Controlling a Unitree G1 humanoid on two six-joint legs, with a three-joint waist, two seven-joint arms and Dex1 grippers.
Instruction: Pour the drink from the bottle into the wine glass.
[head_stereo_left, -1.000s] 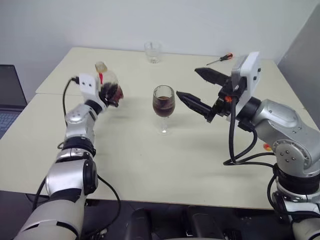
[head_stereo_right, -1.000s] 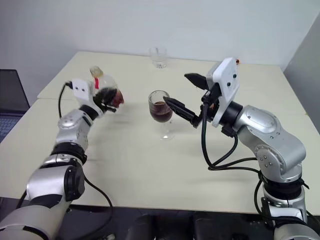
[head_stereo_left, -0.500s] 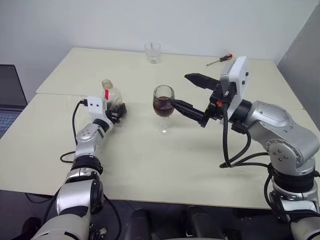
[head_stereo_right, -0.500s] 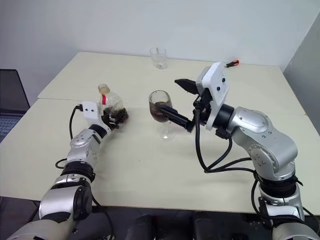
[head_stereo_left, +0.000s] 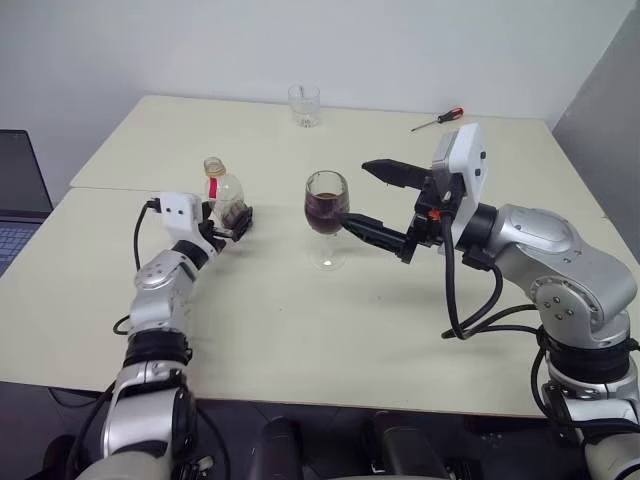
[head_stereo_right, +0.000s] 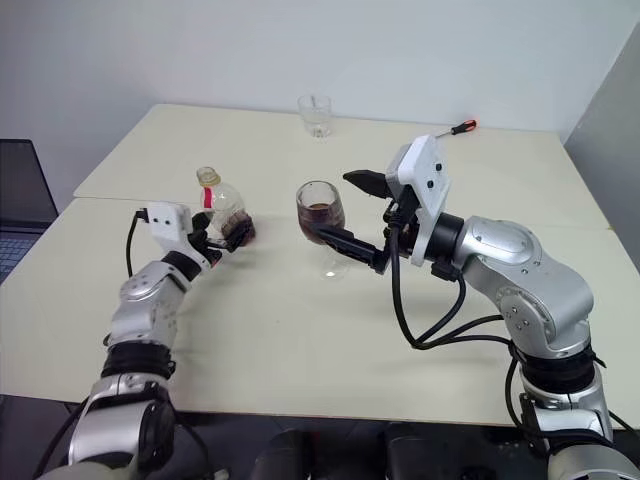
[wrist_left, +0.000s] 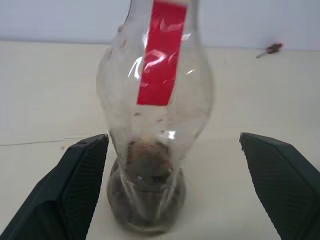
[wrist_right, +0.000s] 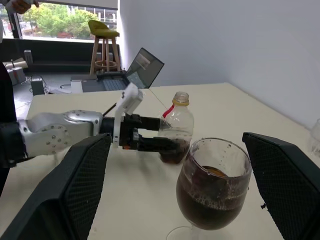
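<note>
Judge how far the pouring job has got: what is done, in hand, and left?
Done: the wine glass holds dark drink, and the bottle stands upright on the table, nearly empty. In hand: nothing; the left gripper is open around the bottle, the right gripper open beside the glass. Left: likely just withdrawing.

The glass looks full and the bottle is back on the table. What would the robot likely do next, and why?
Probably draw the left gripper back from the bottle. The bottle stands upright on the table with open fingers either side, and the wine glass holds the dark drink.
</note>
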